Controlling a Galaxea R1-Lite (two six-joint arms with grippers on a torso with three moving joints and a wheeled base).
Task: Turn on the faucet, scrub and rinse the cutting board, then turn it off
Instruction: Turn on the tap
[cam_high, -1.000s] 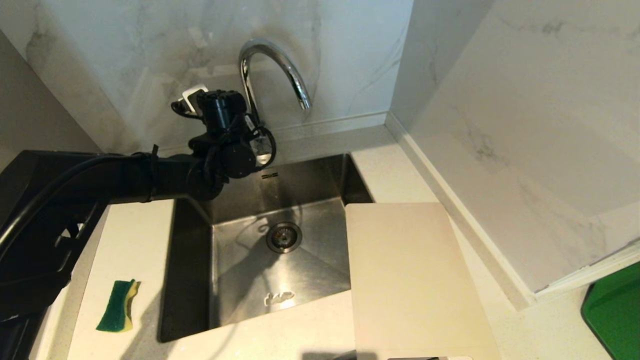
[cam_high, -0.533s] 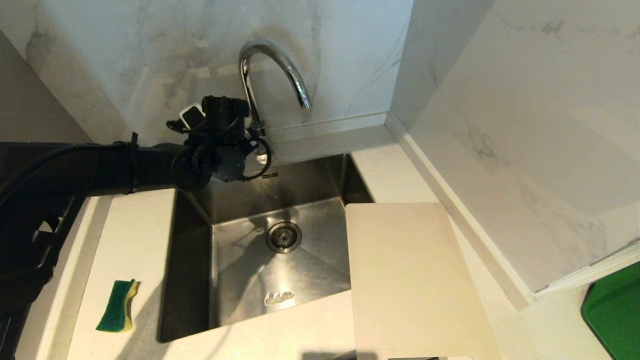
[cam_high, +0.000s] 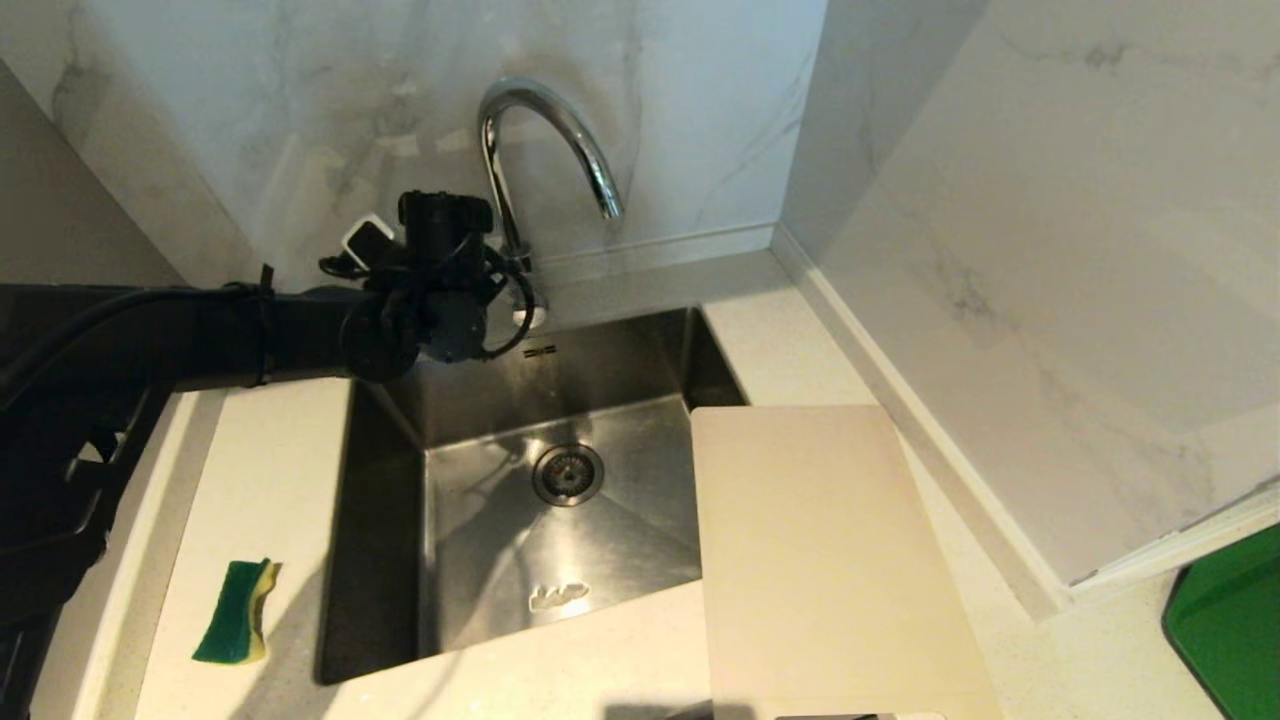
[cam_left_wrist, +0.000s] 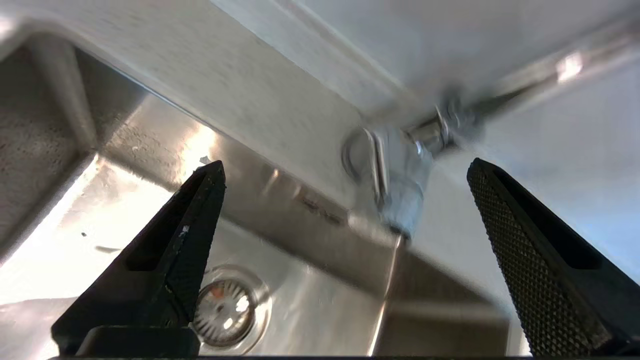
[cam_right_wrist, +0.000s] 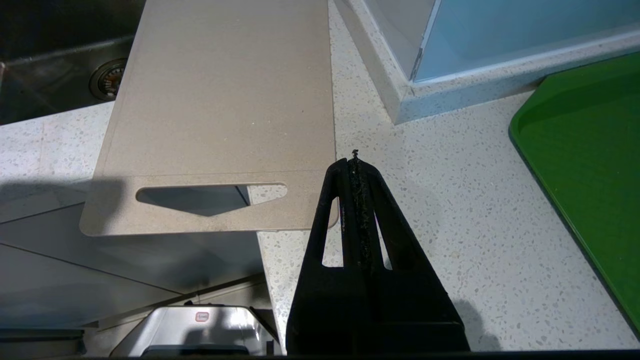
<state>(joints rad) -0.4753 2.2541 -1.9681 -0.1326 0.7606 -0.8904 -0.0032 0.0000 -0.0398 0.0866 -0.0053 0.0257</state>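
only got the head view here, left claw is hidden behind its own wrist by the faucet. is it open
Observer: Yes, the left claw is wide open, holding nothing.
Operator: where's the faucet sitting relative to it
Observer: The faucet base shows between the two fingers, touching neither.
Operator: and the right claw
Observer: The right claw is shut and empty, hanging over the countertop beside the cutting board corner with the slot handle.
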